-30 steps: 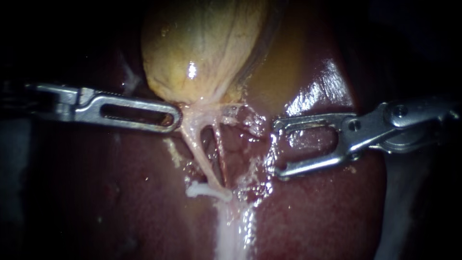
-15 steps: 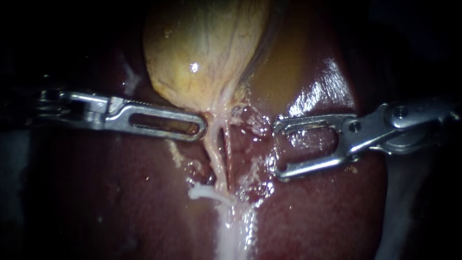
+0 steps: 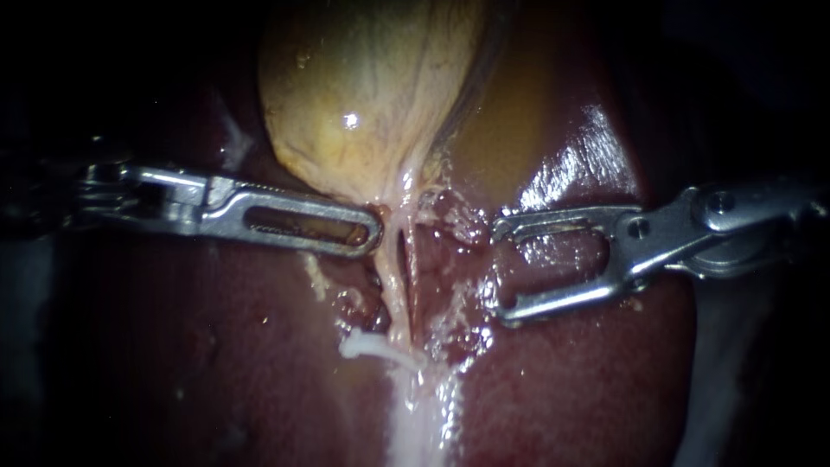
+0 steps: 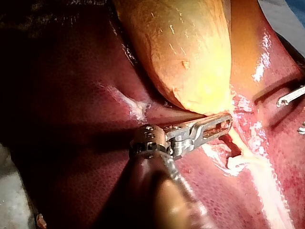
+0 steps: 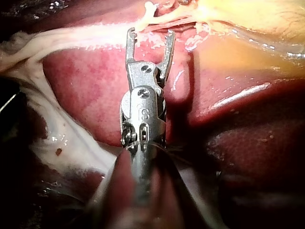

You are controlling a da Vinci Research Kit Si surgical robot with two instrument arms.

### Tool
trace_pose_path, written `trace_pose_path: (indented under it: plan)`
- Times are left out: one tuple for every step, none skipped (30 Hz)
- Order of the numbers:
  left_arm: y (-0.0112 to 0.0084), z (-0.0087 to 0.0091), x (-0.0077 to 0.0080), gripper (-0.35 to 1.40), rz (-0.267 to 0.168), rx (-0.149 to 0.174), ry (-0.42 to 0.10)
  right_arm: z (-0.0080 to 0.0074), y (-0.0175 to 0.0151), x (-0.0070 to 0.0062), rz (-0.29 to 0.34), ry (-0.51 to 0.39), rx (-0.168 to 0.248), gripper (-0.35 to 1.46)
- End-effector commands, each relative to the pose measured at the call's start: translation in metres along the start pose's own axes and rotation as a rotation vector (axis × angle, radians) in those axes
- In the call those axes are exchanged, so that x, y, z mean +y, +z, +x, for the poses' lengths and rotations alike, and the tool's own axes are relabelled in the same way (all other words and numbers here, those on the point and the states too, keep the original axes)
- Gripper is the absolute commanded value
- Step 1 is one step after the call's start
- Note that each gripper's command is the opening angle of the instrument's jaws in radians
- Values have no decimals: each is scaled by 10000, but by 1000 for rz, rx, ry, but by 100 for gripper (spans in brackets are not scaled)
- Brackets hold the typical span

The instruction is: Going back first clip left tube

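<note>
**Right instrument (image 3: 500, 271): hand open and empty**

Wide apart, its two jaws hold nothing and hang over the dark red liver (image 3: 588, 380). Ahead of this hand, beyond a second thin strand, the pale pink left tube (image 3: 386, 281) runs crosswise to the hand's line. The tube goes from the yellow, sac-like gallbladder (image 3: 363, 86) to a white stub (image 3: 363, 346), and I see no clip on it. The left instrument (image 3: 372, 236) is nearer; its slotted hand lies closed, the tip pinching pale tissue (image 3: 391, 214) just beside that tube. Backing straight out along the shaft looks unobstructed.
</note>
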Motion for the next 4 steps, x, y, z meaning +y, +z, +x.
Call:
trace_pose_path:
  plan:
    - [0,0,0,-35,0,0,0,0,0,0,0,0,0,49]
    - [0,0,0,-35,0,0,0,0,0,0,0,0,0,49]
    - [0,0,0,-35,0,0,0,0,0,0,0,0,0,49]
    - [1,0,0,-35,0,0,0,0,0,0,0,0,0,49]
